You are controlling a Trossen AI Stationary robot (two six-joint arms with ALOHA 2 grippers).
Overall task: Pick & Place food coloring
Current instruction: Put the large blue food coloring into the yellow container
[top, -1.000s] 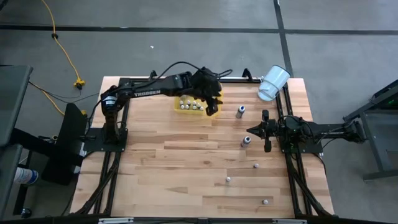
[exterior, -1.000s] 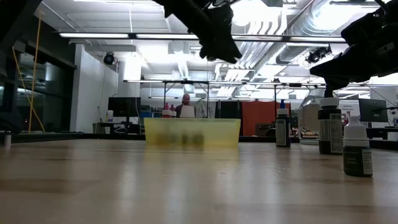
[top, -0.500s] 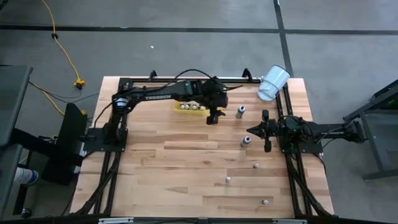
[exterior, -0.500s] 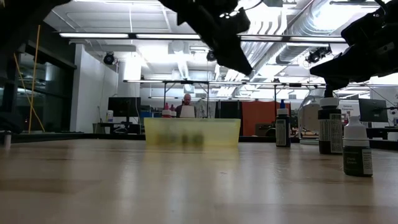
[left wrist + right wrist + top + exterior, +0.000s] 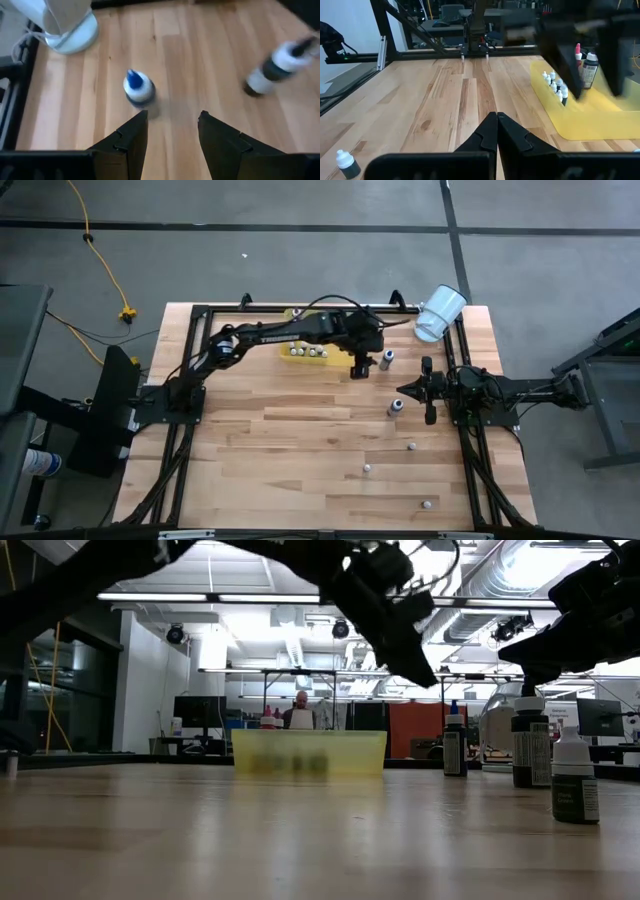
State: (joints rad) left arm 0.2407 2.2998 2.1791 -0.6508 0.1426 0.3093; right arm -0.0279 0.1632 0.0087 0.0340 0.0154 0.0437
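My left gripper [image 5: 360, 366] hangs open above the table, just right of the yellow tray [image 5: 305, 351], slanting down toward the right. A small food coloring bottle with a blue cap [image 5: 139, 89] stands upright on the wood just beyond its fingertips [image 5: 172, 120], untouched. A second bottle [image 5: 395, 407] stands nearer the right arm. The tray holds several tiny bottles [image 5: 555, 82]. My right gripper [image 5: 496, 125] rests shut at the table's right side, holding nothing.
A white cup [image 5: 440, 313] lies tipped at the far right corner. Three tiny bottles [image 5: 411, 446] [image 5: 367, 469] [image 5: 427, 503] stand scattered on the near right boards. Black frame rails run along the table's far, left and right sides. A person sits far off in the room [image 5: 300, 710].
My left gripper has travelled from above the yellow tray toward the table's right edge and down, rolling somewhat as it went, and now hangs close to the blue-capped bottle. Its fingers have stayed open. No bottle has moved.
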